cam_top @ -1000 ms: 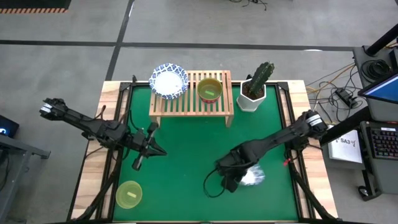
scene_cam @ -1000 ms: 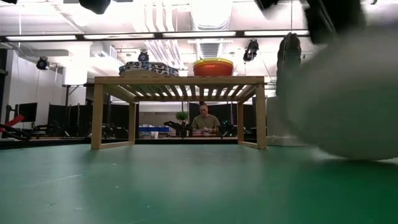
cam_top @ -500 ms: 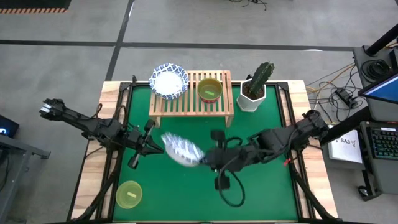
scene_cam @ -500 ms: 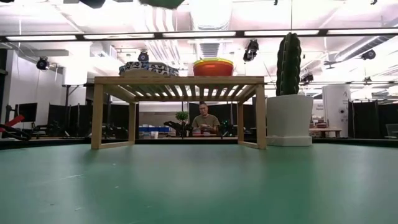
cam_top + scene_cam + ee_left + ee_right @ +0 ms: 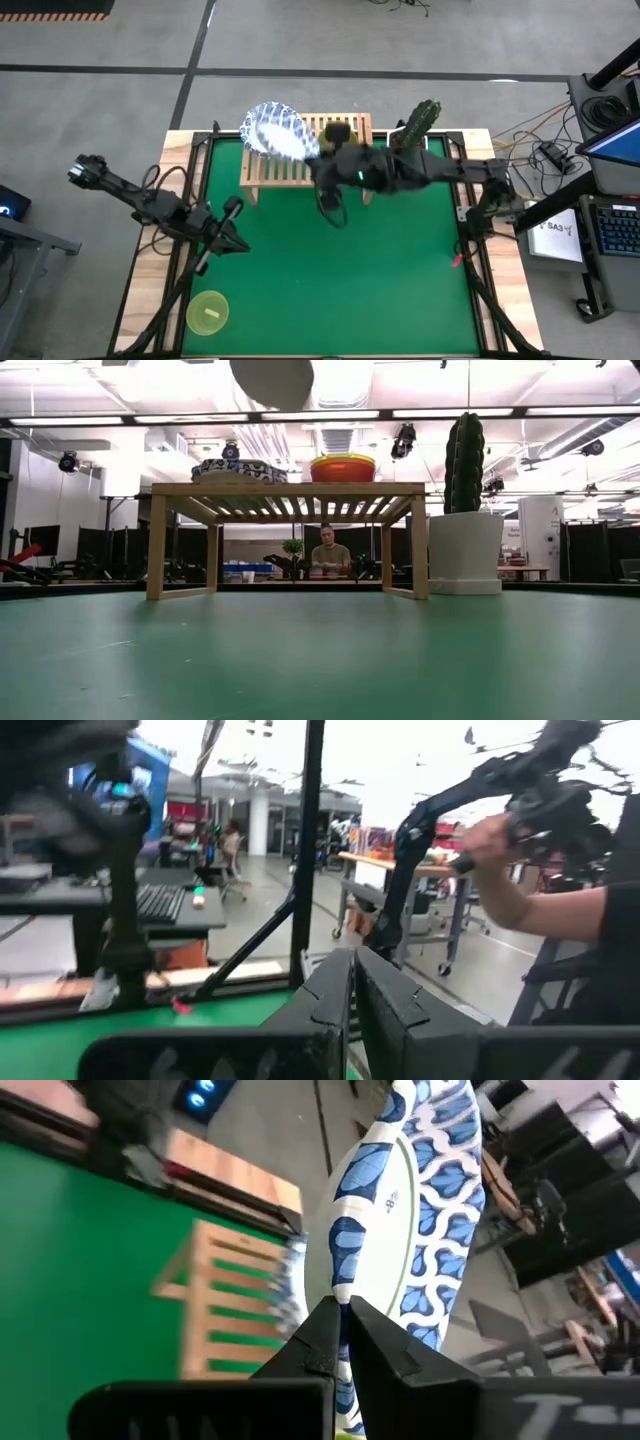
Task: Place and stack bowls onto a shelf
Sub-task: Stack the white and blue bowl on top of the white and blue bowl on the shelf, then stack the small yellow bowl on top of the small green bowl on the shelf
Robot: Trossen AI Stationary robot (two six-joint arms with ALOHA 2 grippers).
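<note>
My right gripper (image 5: 312, 153) reaches over the light-wood shelf (image 5: 290, 168) and is shut on a white bowl with a blue-patterned rim (image 5: 279, 130), which hangs high above the shelf's left end. In the low view that bowl's underside (image 5: 271, 378) shows at the top. A second blue-rimmed bowl (image 5: 238, 468) and a stack of plain coloured bowls (image 5: 343, 466) rest on the slatted top. A yellow-green bowl (image 5: 207, 312) sits at the table's near left. My left gripper (image 5: 232, 243) waits, shut, at the left middle of the table. My right gripper (image 5: 342, 1308) pinches the blue-patterned rim (image 5: 338, 1275) of the bowl between its two fingers, one on the inner side and one on the outer. The bowl is lifted clear above the shelf and is held tilted, its open side showing broadly from above.
A white hexagonal pot with a cactus (image 5: 412, 135) stands just right of the shelf, close beside my right arm. The green mat (image 5: 340, 280) lies open in the middle and near right. A person sits in the room beyond the shelf (image 5: 325, 552).
My right gripper has carried the blue-rimmed bowl up off the table's near right area, swung it left across the middle, then toward the far edge until it is high over the shelf's left end. The bowl has tipped from nearly on edge to nearer flat.
</note>
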